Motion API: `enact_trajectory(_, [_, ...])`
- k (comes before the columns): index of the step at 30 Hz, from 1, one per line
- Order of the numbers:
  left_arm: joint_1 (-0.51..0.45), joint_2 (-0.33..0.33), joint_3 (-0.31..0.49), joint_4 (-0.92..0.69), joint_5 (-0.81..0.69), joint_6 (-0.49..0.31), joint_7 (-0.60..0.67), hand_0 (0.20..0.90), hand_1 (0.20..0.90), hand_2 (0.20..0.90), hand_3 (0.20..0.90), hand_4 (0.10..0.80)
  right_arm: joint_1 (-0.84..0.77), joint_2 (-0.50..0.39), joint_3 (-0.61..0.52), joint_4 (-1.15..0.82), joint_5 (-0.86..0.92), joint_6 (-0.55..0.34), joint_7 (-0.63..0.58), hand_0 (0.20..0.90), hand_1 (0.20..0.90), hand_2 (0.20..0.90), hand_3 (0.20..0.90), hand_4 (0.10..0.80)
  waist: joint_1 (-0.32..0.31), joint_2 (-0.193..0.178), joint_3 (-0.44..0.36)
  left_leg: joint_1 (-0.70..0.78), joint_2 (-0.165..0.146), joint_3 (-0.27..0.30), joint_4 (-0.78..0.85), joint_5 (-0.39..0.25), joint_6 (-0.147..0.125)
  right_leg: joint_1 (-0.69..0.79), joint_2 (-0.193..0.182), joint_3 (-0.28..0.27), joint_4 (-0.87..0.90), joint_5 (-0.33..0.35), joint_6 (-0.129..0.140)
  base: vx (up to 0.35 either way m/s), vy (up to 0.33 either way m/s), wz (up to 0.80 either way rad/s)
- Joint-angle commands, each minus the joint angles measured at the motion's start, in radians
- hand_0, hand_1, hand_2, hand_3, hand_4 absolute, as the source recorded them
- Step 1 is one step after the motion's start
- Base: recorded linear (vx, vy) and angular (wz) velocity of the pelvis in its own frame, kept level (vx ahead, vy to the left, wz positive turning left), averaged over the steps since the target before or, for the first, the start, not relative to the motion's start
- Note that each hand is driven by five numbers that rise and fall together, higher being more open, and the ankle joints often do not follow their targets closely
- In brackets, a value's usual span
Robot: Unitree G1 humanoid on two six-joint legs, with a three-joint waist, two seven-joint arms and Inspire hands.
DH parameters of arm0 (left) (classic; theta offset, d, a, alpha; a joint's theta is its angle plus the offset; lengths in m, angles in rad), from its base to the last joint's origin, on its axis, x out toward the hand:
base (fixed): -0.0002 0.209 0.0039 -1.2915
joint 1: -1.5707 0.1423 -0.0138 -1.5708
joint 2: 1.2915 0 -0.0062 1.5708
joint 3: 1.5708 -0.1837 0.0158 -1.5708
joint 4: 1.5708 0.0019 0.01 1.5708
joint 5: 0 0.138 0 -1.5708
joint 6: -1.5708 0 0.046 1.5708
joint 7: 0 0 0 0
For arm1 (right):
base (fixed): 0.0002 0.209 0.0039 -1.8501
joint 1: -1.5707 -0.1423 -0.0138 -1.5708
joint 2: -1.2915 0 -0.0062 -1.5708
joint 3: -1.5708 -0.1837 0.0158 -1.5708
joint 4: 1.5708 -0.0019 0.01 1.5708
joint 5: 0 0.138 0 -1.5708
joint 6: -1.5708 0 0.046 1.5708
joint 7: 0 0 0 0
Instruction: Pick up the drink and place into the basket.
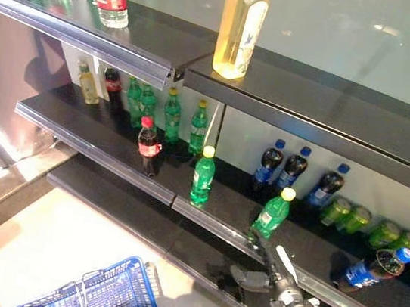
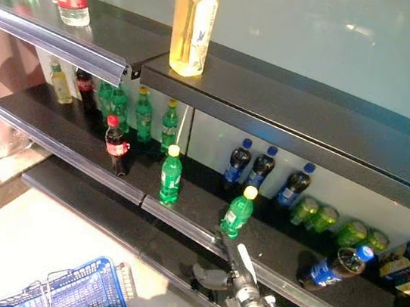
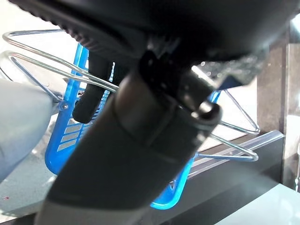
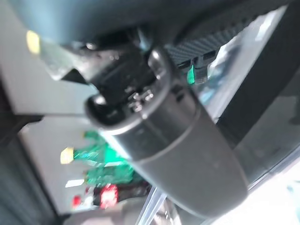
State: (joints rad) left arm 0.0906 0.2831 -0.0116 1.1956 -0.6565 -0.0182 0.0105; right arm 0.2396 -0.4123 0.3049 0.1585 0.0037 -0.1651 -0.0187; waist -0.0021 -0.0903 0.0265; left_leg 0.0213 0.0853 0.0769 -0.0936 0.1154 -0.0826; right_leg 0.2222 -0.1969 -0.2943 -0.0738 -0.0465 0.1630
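The right hand (image 1: pixel 273 274) reaches up to the green bottle (image 1: pixel 273 213) at the front edge of the middle shelf (image 1: pixel 107 143). Its fingers look extended just below the bottle, not closed around it yet. The hand should rise until the fingers surround the bottle body, then close firmly. The left hand (image 3: pixel 93 89) has its fingers curled around the wire handle of the blue basket (image 1: pixel 105 292), low and well apart from the right fingers. Many other bottles stand behind, under an upper shelf (image 1: pixel 303 110).
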Motion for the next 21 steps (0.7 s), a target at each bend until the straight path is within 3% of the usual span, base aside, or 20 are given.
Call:
enact_trajectory(1, [-0.055, -0.103, -0.03, 0.002, -0.051, -0.023, -0.062, 0.3, 0.3, 0.3, 0.2, 0.1, -0.126, -0.072, -0.01, -0.191, 0.037, -0.086, -0.005, 0.9, 0.9, 0.9, 0.9, 0.8, 0.048, 0.038, 0.017, 0.092, 0.046, 0.044, 0.006, -0.092, 0.001, -0.083, -0.039, 0.037, 0.026, 0.107, -0.013, 0.0, 0.0, 0.0])
enact_trajectory(6, [-0.04, -0.127, -0.034, 0.021, -0.067, -0.037, -0.047, 0.3, 0.3, 0.3, 0.2, 0.1, -0.218, -0.058, -0.01, -0.251, 0.078, -0.065, -0.116, 0.9, 0.9, 0.9, 0.9, 0.8, 0.072, 0.048, 0.006, 0.102, 0.048, 0.026, 0.006, -0.091, 0.0, -0.075, -0.041, 0.029, 0.031, 0.098, -0.019, 0.102, 0.048, -0.02])
enact_trajectory(21, [0.04, -0.152, -0.038, 0.024, -0.068, -0.04, -0.037, 0.3, 0.3, 0.3, 0.2, 0.1, -0.248, -0.027, -0.061, -0.256, 0.07, 0.001, -0.391, 0.9, 0.9, 0.9, 0.9, 0.8, 0.113, 0.084, 0.025, 0.108, 0.035, -0.026, 0.006, -0.073, 0.007, -0.097, -0.048, -0.012, 0.106, 0.066, -0.03, 0.098, 0.065, 0.04])
